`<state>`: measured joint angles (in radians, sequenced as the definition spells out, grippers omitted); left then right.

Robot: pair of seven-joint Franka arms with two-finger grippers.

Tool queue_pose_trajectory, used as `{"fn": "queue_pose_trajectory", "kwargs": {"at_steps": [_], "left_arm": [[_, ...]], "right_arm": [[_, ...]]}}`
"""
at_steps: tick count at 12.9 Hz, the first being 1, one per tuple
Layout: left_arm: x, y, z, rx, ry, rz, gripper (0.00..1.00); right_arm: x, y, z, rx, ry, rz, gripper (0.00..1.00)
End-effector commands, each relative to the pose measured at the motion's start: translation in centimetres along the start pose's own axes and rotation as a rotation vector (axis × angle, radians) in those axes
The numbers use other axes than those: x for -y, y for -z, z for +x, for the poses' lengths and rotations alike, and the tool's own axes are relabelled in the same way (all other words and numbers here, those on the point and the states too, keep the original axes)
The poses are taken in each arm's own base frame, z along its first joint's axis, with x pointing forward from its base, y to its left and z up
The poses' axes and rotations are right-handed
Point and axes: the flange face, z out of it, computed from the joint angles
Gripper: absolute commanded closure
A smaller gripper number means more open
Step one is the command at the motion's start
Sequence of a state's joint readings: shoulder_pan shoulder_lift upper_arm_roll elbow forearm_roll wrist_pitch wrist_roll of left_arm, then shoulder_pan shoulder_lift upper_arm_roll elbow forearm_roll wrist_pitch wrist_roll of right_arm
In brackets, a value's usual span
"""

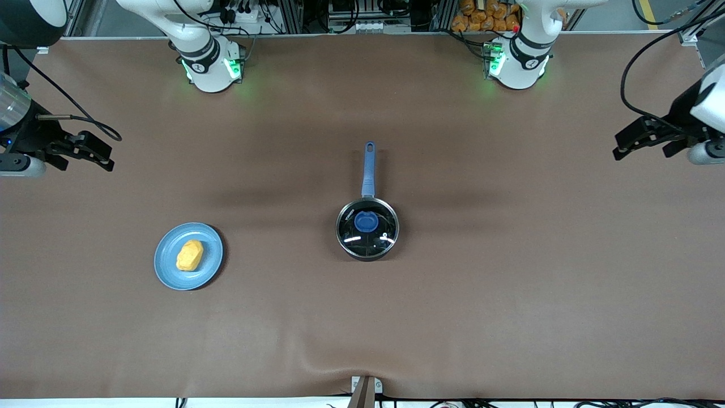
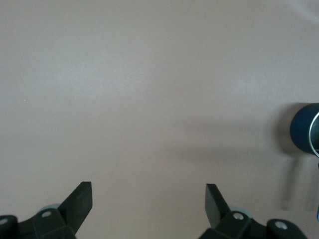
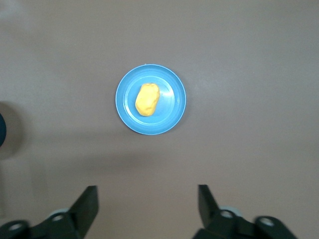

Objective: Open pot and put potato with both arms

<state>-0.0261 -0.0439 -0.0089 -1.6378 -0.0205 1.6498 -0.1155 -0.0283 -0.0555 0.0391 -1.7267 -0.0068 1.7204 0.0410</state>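
Observation:
The black pot [image 1: 367,238] stands mid-table with its glass lid and blue knob [image 1: 366,221] on it. Its blue handle [image 1: 369,170] points toward the arms' bases. The yellow-orange potato [image 1: 190,255] lies on a blue plate [image 1: 170,269] toward the right arm's end. My right gripper [image 1: 107,157] is open and empty over the table's edge at that end. Its wrist view shows its open gripper [image 3: 147,199], the potato [image 3: 147,99] and the plate [image 3: 172,107]. My left gripper [image 1: 617,146] is open and empty over the left arm's end. Its wrist view shows its open gripper [image 2: 148,196] and the pot's edge [image 2: 303,130].
The brown table cover [image 1: 510,294] is bare around the pot and the plate. A small bracket [image 1: 365,388] sits at the table's edge nearest the front camera. Cables and equipment lie past the table edge by the arms' bases.

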Motion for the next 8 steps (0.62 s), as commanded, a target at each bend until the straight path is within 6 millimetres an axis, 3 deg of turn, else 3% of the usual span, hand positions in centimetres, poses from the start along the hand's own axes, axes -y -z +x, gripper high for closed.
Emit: {"fn": "queue_pose_trajectory", "kwargs": {"at_steps": [1,3,4,6,8], "left_arm": [[0.0,0.6,0.5,-0.008,-0.006,-0.017,0.00],[-0.6,0.4,0.5,-0.005,-0.017,-0.017,0.00],[-0.8,0.5,0.4,-0.008,-0.020,-0.018,0.00],[-0.8,0.2,0.5,-0.002,-0.020,-0.017,0.00],[-1.0,-0.3,0.7,0.008,-0.022,-0.018,0.00]], "right_arm": [[0.3,0.4,-0.7,-0.015,0.011,0.004,0.01],[0.7,0.2,-0.6,-0.012,0.019,0.004,0.00],[1.9,0.2,-0.4,-0.024,0.034,0.006,0.00],[2.9,-1.1,0.4,-0.030,0.030,0.009,0.00],[3.3,-3.6,2.0,-0.030,0.030,0.011,0.00]]}}
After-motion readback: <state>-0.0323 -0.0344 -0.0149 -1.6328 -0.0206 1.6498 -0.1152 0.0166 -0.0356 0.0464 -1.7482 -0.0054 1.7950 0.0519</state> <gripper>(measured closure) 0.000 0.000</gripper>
